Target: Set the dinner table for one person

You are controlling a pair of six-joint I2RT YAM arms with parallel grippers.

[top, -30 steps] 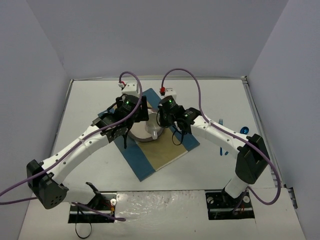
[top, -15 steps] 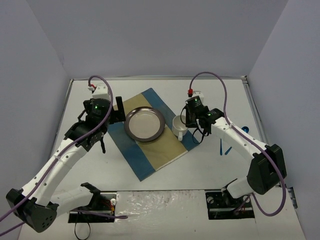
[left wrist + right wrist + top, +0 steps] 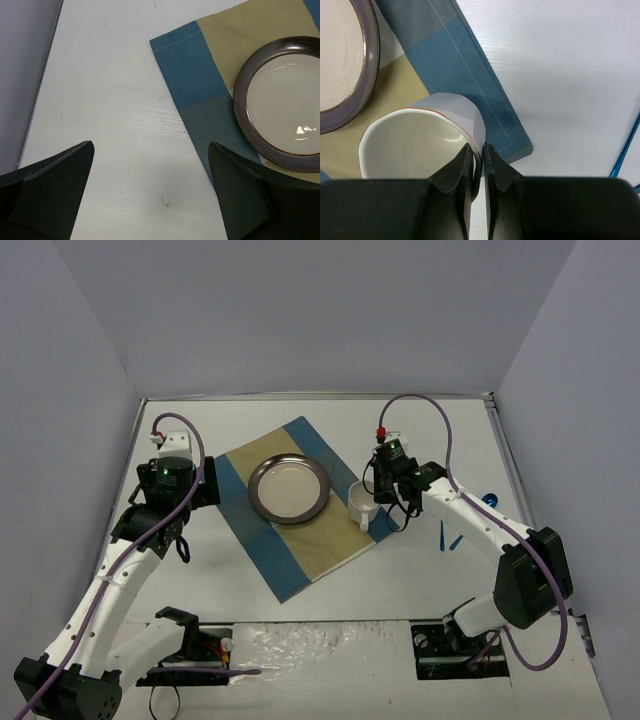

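Right pincer (image 3: 479, 152) was clamped on the cup (image 3: 415, 145): one finger inside the rim, one outside, pinching the wall on the side away from the plate (image 3: 290, 489). Cup stood upright just right of the plate, not touching it, on the right corner of the striped mat (image 3: 300, 560) that lay under the plate. Whether its base was fully down on the cloth: can't tell.

Left pincer (image 3: 150, 200) was apart w/ nothing btwn the fingers, hovering over bare bench (image 3: 110, 125) left of the plate, just off the mat edge.

Plate & cup looked placed, so cutlery was prob. what was left. Thin blue utensils (image 3: 450, 538) lay flat on the bench further right of the plate, beyond the cup & well apart from it. Long axes ran approx. near-to-far w/ a slight tilt. Type too small to tell.

They lay on the far side of the right pincer from the plate, so the right arm was much nearer. The left would've had to cross over the plate. Next move prob. called for letting go of the cup, swinging away from the plate, & setting the jaws across a handle, not along it.
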